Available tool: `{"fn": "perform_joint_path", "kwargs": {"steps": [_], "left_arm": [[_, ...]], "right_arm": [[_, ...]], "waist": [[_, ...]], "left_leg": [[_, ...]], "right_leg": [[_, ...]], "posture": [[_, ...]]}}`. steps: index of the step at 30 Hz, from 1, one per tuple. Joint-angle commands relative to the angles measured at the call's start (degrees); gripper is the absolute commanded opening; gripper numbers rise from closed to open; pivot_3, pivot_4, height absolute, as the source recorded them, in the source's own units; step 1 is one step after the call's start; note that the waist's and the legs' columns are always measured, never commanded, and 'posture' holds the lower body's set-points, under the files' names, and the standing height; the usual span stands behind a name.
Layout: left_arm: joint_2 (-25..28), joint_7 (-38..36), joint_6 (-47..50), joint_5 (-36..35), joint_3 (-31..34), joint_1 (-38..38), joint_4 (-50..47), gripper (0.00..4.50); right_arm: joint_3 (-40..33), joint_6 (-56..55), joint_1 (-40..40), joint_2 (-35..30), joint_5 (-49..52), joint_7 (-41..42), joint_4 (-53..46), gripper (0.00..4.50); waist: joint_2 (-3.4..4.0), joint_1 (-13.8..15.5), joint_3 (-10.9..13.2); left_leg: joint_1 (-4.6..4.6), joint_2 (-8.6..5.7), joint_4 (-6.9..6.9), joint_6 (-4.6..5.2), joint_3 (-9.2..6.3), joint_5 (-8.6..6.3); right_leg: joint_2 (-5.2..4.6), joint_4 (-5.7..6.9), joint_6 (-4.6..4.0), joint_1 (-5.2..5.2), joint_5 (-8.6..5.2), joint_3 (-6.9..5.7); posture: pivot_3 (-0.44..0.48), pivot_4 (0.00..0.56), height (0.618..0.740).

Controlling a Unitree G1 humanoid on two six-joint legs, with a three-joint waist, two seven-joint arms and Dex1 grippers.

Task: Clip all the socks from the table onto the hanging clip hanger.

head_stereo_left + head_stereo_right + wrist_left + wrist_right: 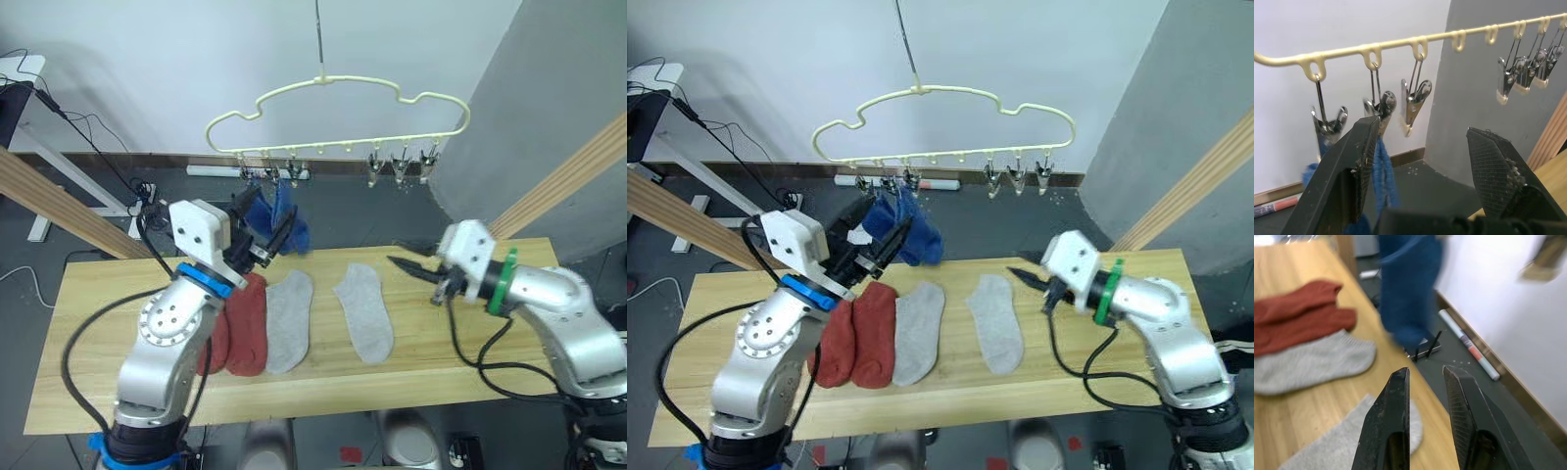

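Note:
The cream clip hanger (338, 93) hangs above the table's far edge, with metal clips (1415, 100) along its bar. Two blue socks (906, 230) dangle from the clips at its left end. My left gripper (266, 227) is raised right beside them, open and holding nothing; one blue sock (1382, 171) shows behind one of its fingers. On the table (441, 352) lie two rust-red socks (245, 323) and two grey socks (289, 318), (364, 311). My right gripper (394, 253) hovers right of the grey socks, open by a narrow gap and empty.
Slanted wooden poles (49, 201), (578, 171) cross the view at both sides of the table. A grey wall panel (549, 108) stands at the back right. Cables and a power strip (147, 191) lie on the floor behind the table.

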Motion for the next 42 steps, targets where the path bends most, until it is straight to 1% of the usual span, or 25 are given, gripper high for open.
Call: {"fn": "perform_joint_path", "kwargs": {"steps": [1, 6, 11, 12, 14, 21, 30, 40, 42], "left_arm": [[-2.2, 2.9, -3.2, 4.5, -1.3, 0.6, 0.1, 3.11], [-5.4, 4.5, -5.4, 7.5, -3.0, 0.2, 2.4, 3.11], [-7.9, 4.9, -7.3, 8.4, -3.6, -0.4, 4.2, 3.11], [-8.2, 5.0, -7.5, 8.6, -3.6, -0.5, 4.4, 2.75], [-9.0, 5.6, -7.5, 9.2, -3.6, -0.8, 4.8, 2.29], [-10.8, 6.5, -7.4, 10.3, -3.8, -1.7, 5.8, 2.29], [-13.3, 8.3, -8.1, 11.6, -3.4, -7.0, 11.6, 2.29], [-13.8, 9.3, -9.3, 11.6, -2.3, -11.0, 14.8, 2.29], [-14.0, 9.9, -8.6, 11.9, -2.3, -11.8, 14.3, 2.29]], "right_arm": [[-2.8, 4.1, 0.5, -1.1, 4.7, -1.0, -5.3, 1.09], [-4.2, 6.7, 2.9, -2.2, 5.9, -3.5, -8.3, 1.09], [-4.3, 7.6, 3.4, -2.5, 6.7, -5.0, -9.0, 1.09], [-4.3, 7.6, 3.4, -2.6, 6.9, -5.2, -9.0, 1.12], [-4.3, 7.8, 3.4, -2.8, 7.0, -5.5, -9.0, 1.12], [-4.4, 7.9, 3.0, -3.4, 7.8, -6.0, -8.9, 1.12], [-4.7, 8.3, 2.0, -4.5, 9.1, -6.7, -8.7, 1.12], [-4.5, 8.9, 0.5, -4.3, 10.8, -7.1, -8.9, 1.12], [-4.6, 9.9, -0.9, -3.8, 13.5, -6.8, -9.3, 1.12]], "waist": [[0.0, 0.0, 0.0], [0.0, 0.0, 0.0], [-0.01, -0.3, 0.0], [0.0, -0.4, 0.0], [0.0, -0.6, 0.0], [-0.01, -1.3, 0.0], [-0.01, -1.4, 0.0], [-0.01, -1.4, 0.0], [-0.01, -1.4, 0.0]], "left_leg": [[0.01, 0.01, -0.01, 0.0, -0.01, 0.0], [-0.01, -0.01, -0.01, 0.0, 0.0, 0.0], [0.0, -0.01, 0.02, 0.01, 0.02, 0.0], [0.0, -0.01, 0.02, 0.01, 0.01, 0.01], [0.0, -0.01, 0.01, 0.01, 0.01, 0.01], [-0.01, -0.01, 0.02, 0.02, 0.01, 0.01], [-0.01, -0.03, 0.09, 0.04, 0.02, 0.03], [-0.02, -0.03, 0.15, 0.05, 0.01, 0.04], [-0.01, -0.03, 0.16, 0.05, 0.01, 0.04]], "right_leg": [[0.02, 0.0, 0.0, 0.0, 0.0, -0.01], [0.02, 0.0, 0.0, 0.0, 0.0, -0.02], [0.01, 0.0, 0.02, 0.0, 0.0, -0.02], [0.02, 0.01, 0.01, 0.0, 0.0, -0.03], [0.03, 0.01, 0.02, 0.0, 0.0, -0.03], [0.02, 0.01, 0.02, 0.01, 0.01, -0.03], [0.03, 0.02, 0.05, 0.06, 0.02, -0.02], [0.03, 0.04, 0.05, 0.06, 0.03, -0.04], [0.03, 0.04, 0.05, 0.08, 0.03, -0.03]], "posture": [[-0.267, 0.375, 0.74], [-0.278, 0.371, 0.74], [-0.29, 0.368, 0.74], [-0.29, 0.368, 0.74], [-0.292, 0.368, 0.74], [-0.298, 0.368, 0.74], [-0.309, 0.371, 0.74], [-0.315, 0.371, 0.74], [-0.318, 0.371, 0.74]]}}
